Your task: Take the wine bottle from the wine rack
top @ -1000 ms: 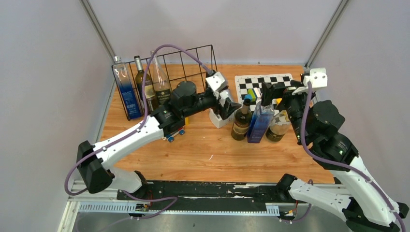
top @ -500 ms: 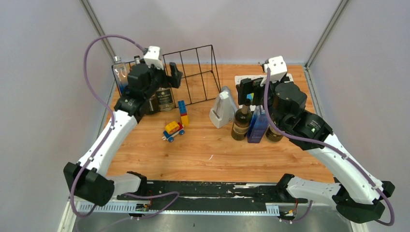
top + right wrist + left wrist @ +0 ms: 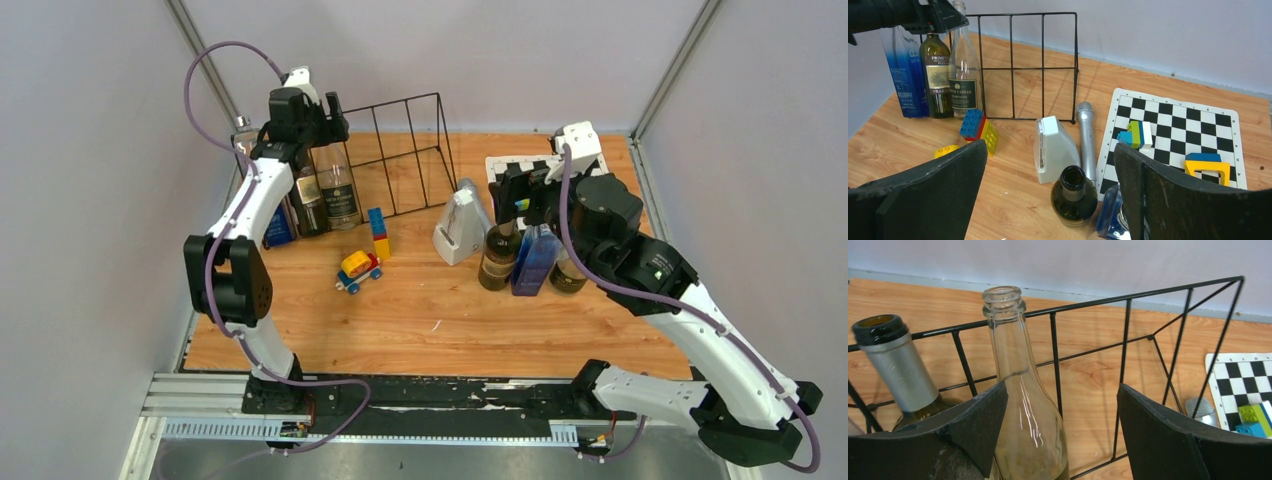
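wine bottle [image 3: 1020, 405]: upright in wine rack [image 3: 1128, 300], table [image 3: 430, 300] 11 o'clock | left jaws: spread astride its neck, bottle nearer 9 o'clock jaw | right jaws: spread, well apart, 2 o'clock

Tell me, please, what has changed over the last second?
The left gripper swung from mid-table back to the rack, its open jaws now straddling the clear bottle's neck. The right gripper shifted left over the loose bottles. All bottles and toys stayed put.
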Controlling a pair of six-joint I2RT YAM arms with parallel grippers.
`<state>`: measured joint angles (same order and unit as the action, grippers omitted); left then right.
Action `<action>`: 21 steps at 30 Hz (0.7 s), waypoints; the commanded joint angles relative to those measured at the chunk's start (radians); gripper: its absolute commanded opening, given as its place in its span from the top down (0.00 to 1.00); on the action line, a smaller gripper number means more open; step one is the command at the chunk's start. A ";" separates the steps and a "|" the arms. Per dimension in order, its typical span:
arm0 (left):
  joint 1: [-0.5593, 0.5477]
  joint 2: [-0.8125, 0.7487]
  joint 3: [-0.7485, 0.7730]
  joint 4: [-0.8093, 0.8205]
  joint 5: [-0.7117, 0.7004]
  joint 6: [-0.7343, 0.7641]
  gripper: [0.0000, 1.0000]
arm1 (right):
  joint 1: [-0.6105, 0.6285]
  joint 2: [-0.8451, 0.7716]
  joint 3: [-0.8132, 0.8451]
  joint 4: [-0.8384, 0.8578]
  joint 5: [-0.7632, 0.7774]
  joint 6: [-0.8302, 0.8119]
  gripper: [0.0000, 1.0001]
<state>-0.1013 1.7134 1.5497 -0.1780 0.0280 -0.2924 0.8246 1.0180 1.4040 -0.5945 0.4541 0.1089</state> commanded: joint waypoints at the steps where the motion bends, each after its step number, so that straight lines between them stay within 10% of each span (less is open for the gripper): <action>1: 0.023 0.066 0.097 -0.019 0.029 -0.012 0.15 | 0.005 -0.045 -0.011 -0.004 -0.005 0.031 0.01; 21: 0.052 0.236 0.228 -0.051 -0.013 0.050 0.31 | 0.005 -0.082 -0.026 -0.030 -0.019 0.063 0.01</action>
<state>-0.0616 1.9232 1.7157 -0.2356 0.0166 -0.2718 0.8246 0.9581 1.3861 -0.6254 0.4427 0.1528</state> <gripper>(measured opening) 0.703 0.995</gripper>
